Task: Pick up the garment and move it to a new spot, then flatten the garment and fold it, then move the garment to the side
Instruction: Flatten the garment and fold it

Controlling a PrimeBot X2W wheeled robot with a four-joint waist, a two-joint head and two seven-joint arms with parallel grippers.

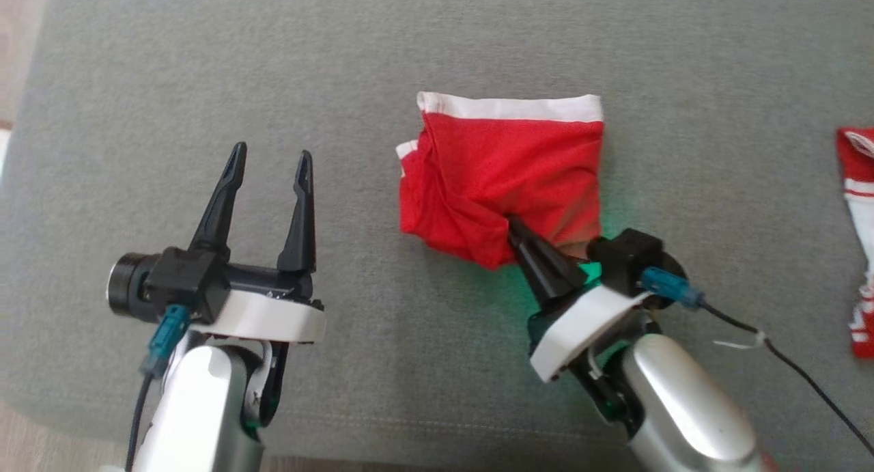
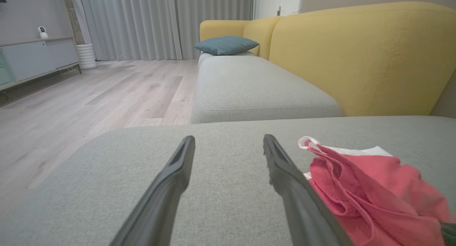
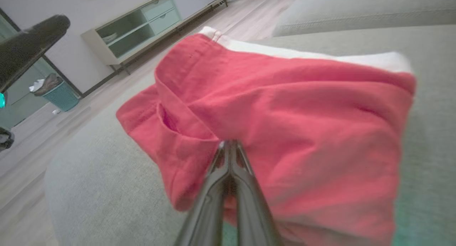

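Note:
A red garment (image 1: pixel 505 178) with a white band along its far edge lies folded into a rough square on the grey cushion (image 1: pixel 410 55). My right gripper (image 1: pixel 513 225) is shut on the garment's near edge, lifting a fold of red cloth (image 3: pixel 285 125); its fingertips (image 3: pixel 229 146) are pressed together on the fabric. My left gripper (image 1: pixel 272 159) hovers open over the bare cushion, well left of the garment, with nothing between its fingers (image 2: pixel 178 167). In the left wrist view the garment (image 2: pixel 370 192) sits just right of that gripper's right finger.
A second red-and-white cloth (image 1: pixel 859 233) lies at the cushion's right edge. A yellow sofa back (image 2: pixel 356 57), another grey seat and a teal pillow (image 2: pixel 226 45) stand beyond. Wooden floor (image 2: pixel 71 107), a sideboard (image 3: pixel 142 29) and a teal bin (image 3: pixel 60 94) lie off the left edge.

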